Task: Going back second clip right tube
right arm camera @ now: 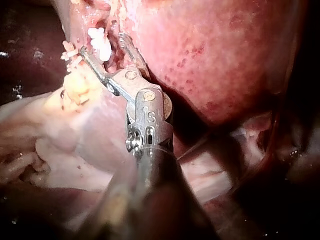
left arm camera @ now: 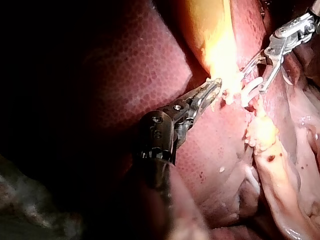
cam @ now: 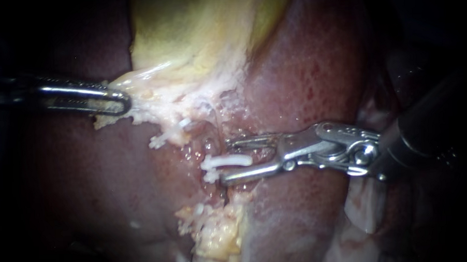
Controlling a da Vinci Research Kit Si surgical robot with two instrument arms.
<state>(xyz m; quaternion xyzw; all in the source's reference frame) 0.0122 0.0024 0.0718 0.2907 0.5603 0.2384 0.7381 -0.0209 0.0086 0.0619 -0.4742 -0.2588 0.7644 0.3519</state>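
Endoscope: our right tool [cam: 227, 162] jaws wide, white clip [cam: 234, 160] lying between them. Other clip [cam: 166, 136] sits nearer our left tool [cam: 122, 101], which is clamped on pale tissue [cam: 155, 105] below gallbladder [cam: 188, 34]. Endoscope and left wrist view show both tools. Swell of liver [cam: 304, 76] crowds right tool; bare liver lies below left tool.
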